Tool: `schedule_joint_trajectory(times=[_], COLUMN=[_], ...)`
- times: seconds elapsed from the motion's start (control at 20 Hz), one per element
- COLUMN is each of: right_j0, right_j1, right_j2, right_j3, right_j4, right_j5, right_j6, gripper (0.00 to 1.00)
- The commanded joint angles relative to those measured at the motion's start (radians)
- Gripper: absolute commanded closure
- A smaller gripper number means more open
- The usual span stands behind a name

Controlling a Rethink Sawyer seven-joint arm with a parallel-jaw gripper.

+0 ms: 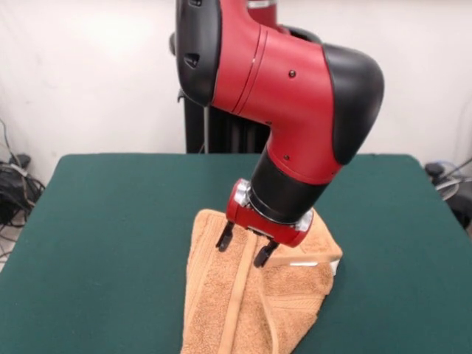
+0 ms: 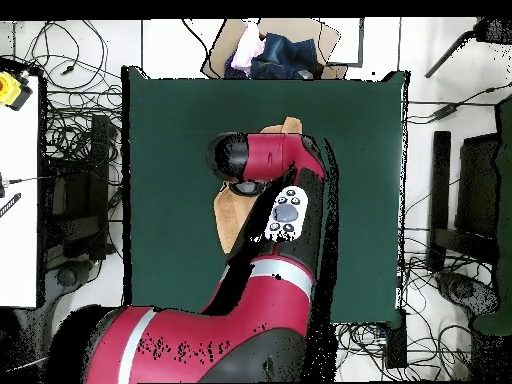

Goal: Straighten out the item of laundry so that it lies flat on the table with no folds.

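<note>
The item of laundry (image 1: 251, 306), a peach terry towel, lies crumpled near the front of the green table (image 1: 110, 221). A long fold runs down its middle and its right corner is turned over, showing a white tag. My gripper (image 1: 242, 251) hangs open just over the towel's far end. One of its black fingers (image 1: 222, 240) stands on either side of the fold, and I cannot tell whether they touch the cloth. In the overhead view the arm hides the gripper. Only parts of the towel (image 2: 234, 215) show on the table (image 2: 170, 150) there.
Cables (image 1: 15, 184) lie off the table's left side in the front view. In the overhead view a cardboard box with clothes (image 2: 280, 50) sits beyond the table's top edge. A white bench with a yellow object (image 2: 10, 90) stands at the left.
</note>
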Motion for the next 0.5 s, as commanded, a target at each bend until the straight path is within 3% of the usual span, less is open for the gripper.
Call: schedule_joint_trajectory(times=[0.05, 0.5], right_j0=[-0.008, -0.012], right_j1=[0.011, 0.028], right_j2=[0.123, 0.127], right_j3=[0.146, 0.160], right_j4=[-0.032, -0.021], right_j5=[-0.112, -0.121], right_j6=[0.016, 0.027], gripper=[0.00, 0.00])
